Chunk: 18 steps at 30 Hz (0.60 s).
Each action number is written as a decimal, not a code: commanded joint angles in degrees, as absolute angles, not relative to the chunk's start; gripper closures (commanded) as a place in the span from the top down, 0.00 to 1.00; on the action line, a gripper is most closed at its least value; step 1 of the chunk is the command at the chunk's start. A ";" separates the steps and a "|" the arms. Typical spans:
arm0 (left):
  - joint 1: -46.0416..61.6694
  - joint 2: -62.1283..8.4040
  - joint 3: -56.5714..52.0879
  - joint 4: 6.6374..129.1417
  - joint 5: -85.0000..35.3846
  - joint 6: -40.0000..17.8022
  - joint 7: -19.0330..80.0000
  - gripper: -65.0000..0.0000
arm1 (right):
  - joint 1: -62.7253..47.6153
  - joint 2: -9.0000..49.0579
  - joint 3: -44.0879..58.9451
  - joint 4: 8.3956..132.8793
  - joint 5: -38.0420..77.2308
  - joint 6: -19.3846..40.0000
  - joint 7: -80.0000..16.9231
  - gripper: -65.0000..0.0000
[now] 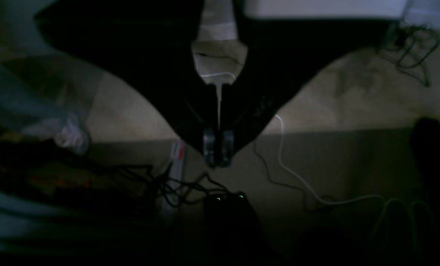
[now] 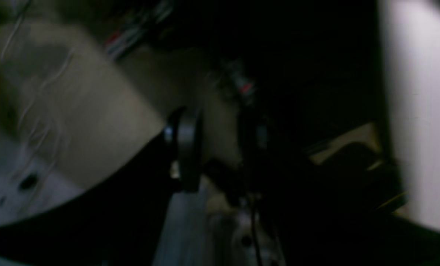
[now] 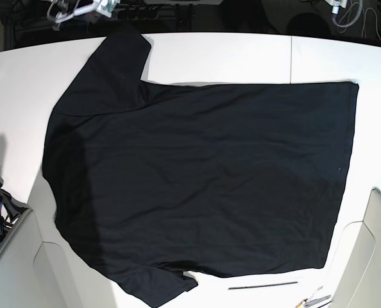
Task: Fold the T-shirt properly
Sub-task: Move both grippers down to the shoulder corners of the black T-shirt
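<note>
The black T-shirt [image 3: 197, 173] lies spread flat on the white table [image 3: 242, 58], with one sleeve at the back left and the hem at the right. Neither gripper shows in the base view. In the left wrist view my left gripper [image 1: 218, 159] is shut on nothing, and its dark sides fan out from the fingers in a V above the floor. The right wrist view is blurred: my right gripper [image 2: 220, 147] has its fingers [image 2: 184, 147] apart, with floor showing between them. Black fabric [image 2: 105, 221] hangs beside it.
White arm covers stand at the table's front left [image 3: 11, 269] and front right [image 3: 376, 250]. A thin dark rod [image 3: 262, 285] lies near the front edge. Below the table are a white cable [image 1: 316, 192], a power strip [image 1: 175, 162] and tangled wires.
</note>
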State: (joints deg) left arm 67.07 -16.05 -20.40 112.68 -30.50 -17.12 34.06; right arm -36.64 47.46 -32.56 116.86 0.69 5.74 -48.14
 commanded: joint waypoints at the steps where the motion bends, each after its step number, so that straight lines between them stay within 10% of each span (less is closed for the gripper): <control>1: 68.14 -16.34 -22.11 114.48 -30.98 -17.12 34.44 0.02 | -37.01 48.23 -31.18 119.07 1.96 5.69 -48.40 0.30; 15: 65.82 -16.56 -33.87 124.90 -31.05 -13.10 36.67 0.03 | -37.01 39.72 -3.11 127.96 15.75 6.87 -52.86 0.42; 18: 63.96 -18.02 -33.87 124.92 -31.05 -13.37 37.60 0.20 | -36.99 36.40 3.95 127.00 19.64 8.86 -53.19 0.42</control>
